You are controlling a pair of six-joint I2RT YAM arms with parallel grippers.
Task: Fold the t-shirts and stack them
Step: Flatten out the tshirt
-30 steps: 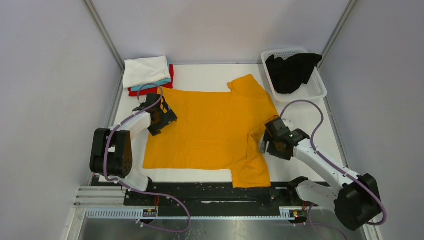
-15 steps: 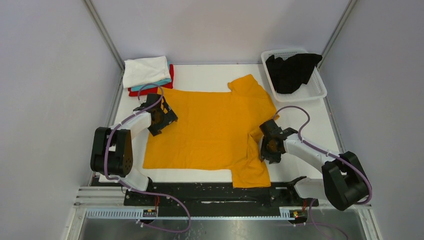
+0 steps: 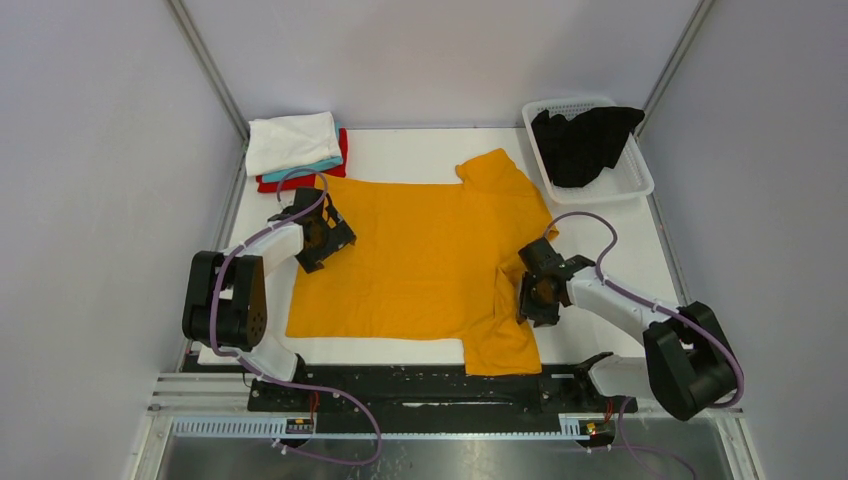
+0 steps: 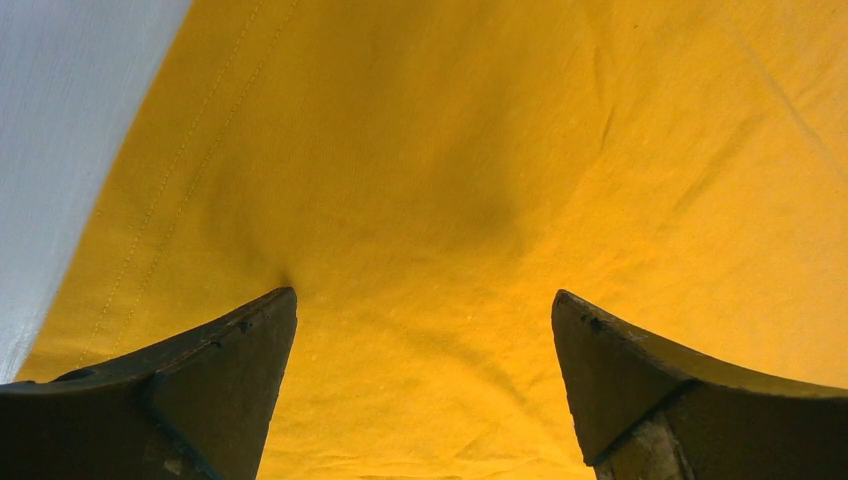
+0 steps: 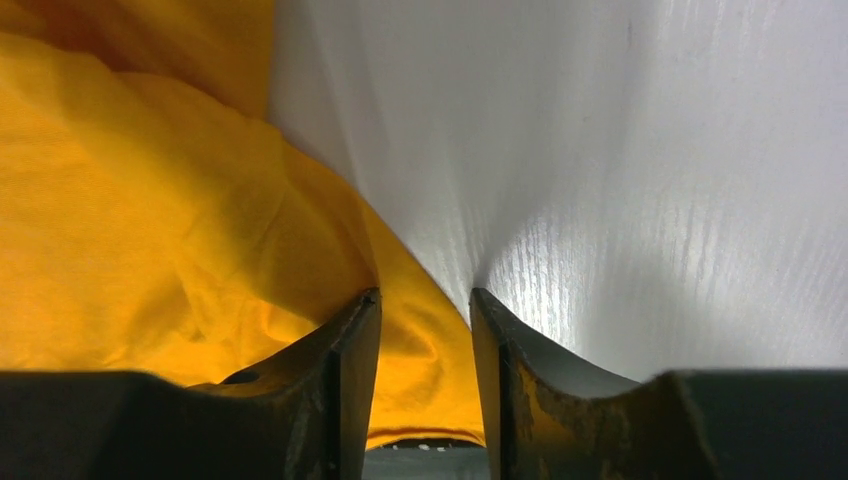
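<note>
Lying spread flat mid-table (image 3: 420, 145), the mustard-orange t-shirt (image 3: 420, 260); folded white t-shirt (image 3: 292, 140) over teal t-shirt (image 3: 310, 165) over red t-shirt (image 3: 275, 185) at far left corner, black t-shirt (image 3: 585, 140) heaped in basket (image 3: 630, 180) far right. Left gripper (image 4: 425, 295) spread wide, low over the orange shirt's left hem. Right gripper (image 5: 424, 295) narrowed onto a fold of its edge beside the near sleeve.

The white table (image 3: 410, 150) carries a mustard-orange t-shirt (image 3: 420, 260) spread flat across the centre. At upper left lies a folded pile (image 3: 292, 142), its red t-shirt (image 3: 272, 186) lowest. A white basket (image 3: 632, 182) stands at upper right.
</note>
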